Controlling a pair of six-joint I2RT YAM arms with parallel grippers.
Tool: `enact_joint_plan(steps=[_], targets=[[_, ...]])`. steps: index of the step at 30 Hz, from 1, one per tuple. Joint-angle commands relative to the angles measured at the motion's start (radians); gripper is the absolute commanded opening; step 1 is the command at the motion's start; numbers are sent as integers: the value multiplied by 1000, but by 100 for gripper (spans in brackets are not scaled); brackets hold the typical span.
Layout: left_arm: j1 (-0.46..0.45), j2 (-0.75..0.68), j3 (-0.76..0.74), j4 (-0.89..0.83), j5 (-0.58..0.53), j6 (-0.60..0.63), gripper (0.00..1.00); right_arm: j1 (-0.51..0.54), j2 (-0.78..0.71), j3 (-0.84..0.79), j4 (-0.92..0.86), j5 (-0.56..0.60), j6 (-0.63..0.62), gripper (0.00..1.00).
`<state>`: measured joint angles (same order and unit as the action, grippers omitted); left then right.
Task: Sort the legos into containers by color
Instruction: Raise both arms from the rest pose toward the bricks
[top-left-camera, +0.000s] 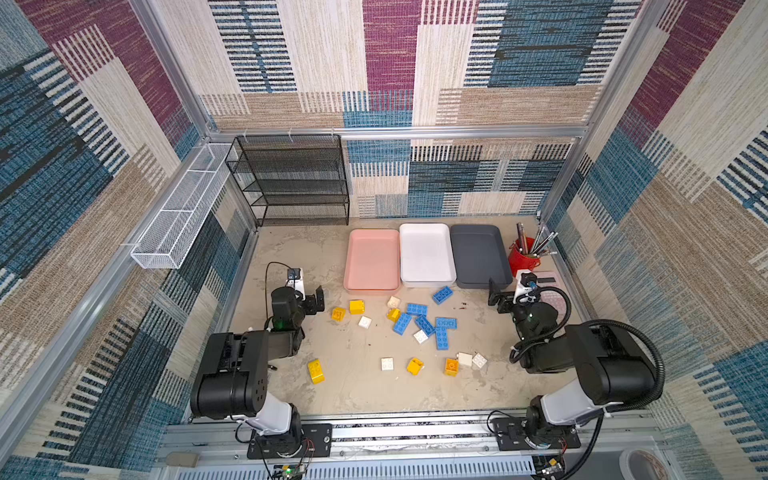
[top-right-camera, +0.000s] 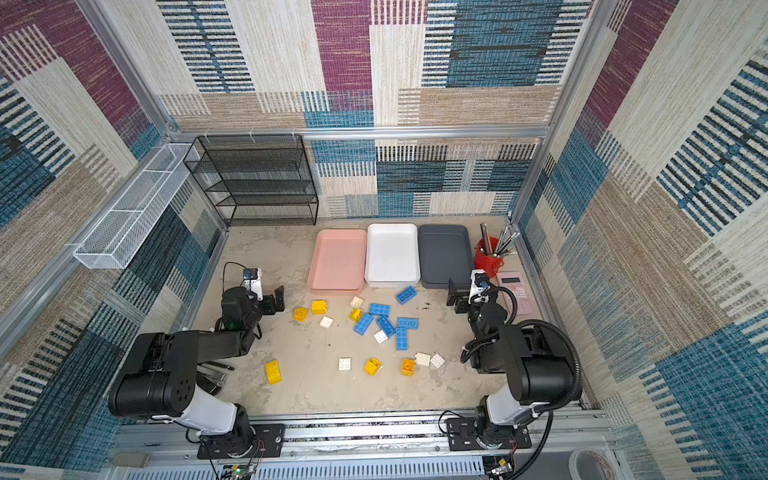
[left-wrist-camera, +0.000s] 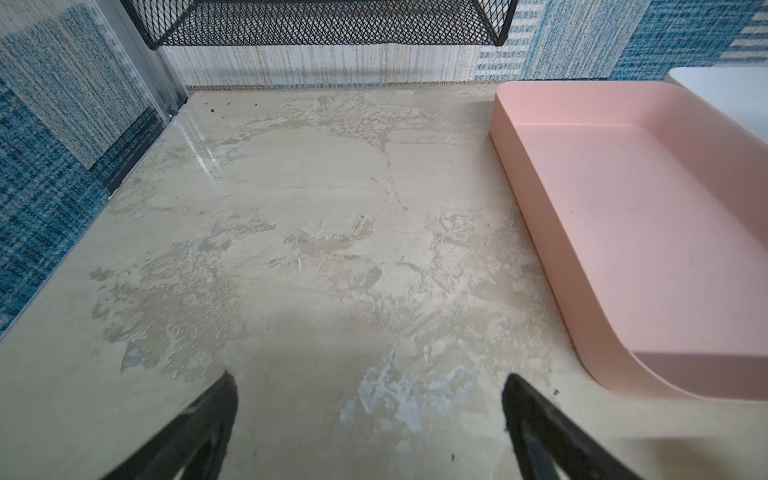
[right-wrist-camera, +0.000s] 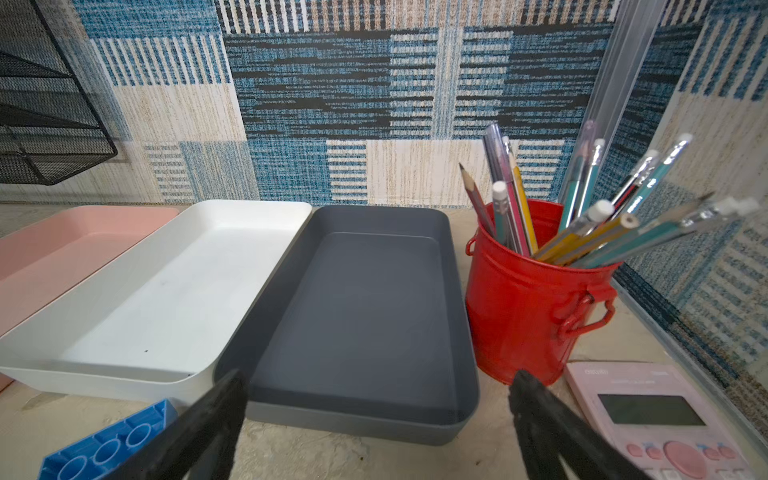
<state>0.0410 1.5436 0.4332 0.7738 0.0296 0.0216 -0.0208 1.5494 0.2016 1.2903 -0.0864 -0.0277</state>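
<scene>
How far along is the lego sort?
Done: nothing; the pink tray, white tray and dark grey tray are empty. In hand: nothing; left gripper and right gripper are open. Remaining: all blue legos, yellow legos and white legos lie on the table.

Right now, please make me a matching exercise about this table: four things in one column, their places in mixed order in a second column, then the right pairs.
Things
1. pink tray
2. white tray
3. dark grey tray
4. pink calculator

Places
A. between two other trays
B. by the right wall, nearer to the robot than the red pen cup
C. the tray next to the red pen cup
D. the tray nearest the black mesh shelf

Pairs: 1-D, 2-A, 3-C, 4-B
</scene>
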Motion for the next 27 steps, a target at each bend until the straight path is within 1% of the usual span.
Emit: enact_joint_plan(steps=[1, 7, 8, 9, 11, 12, 27], targets=[[0, 0, 6, 27, 5, -17, 99, 1, -2, -1, 50, -4, -10, 99], [-1, 0, 7, 26, 4, -18, 99, 1, -2, 0, 49, -4, -8, 99], [-1, 0, 6, 26, 4, -17, 99, 1, -2, -1, 51, 8, -5, 99], [-1, -2, 7, 25, 4, -17, 99, 1, 0, 0, 51, 53, 13, 99], [-1, -3, 8, 20, 3, -17, 99, 1, -2, -16, 78, 98, 30, 99], [-1, -3, 8, 19, 3, -17, 99, 1, -3, -14, 76, 104, 34, 99], [-1, -2, 10, 14, 3, -18, 99, 1, 0, -10, 69, 104, 32, 99]])
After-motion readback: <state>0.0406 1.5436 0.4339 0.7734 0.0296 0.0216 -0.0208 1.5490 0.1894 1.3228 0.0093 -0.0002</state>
